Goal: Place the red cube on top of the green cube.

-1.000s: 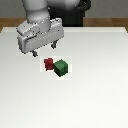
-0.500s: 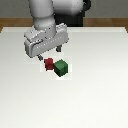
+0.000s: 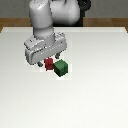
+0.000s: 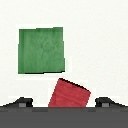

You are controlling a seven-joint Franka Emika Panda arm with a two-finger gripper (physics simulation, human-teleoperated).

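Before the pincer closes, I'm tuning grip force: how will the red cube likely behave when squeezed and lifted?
The red cube looks like a plain, flat-faced block, so it probably stays stiff and won't roll. It sits turned relative to the green cube, so it may twist square as the pincer closes. Being small, it is likely light.

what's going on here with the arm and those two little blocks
A single robot arm has its claw lowered over the red cube on the white table. The wrist view shows the red cube sitting between the two fingertips, which stand apart on either side, so it is not gripped. The green cube rests on the table close beside it, toward the exterior view's right, with nothing stacked on it.
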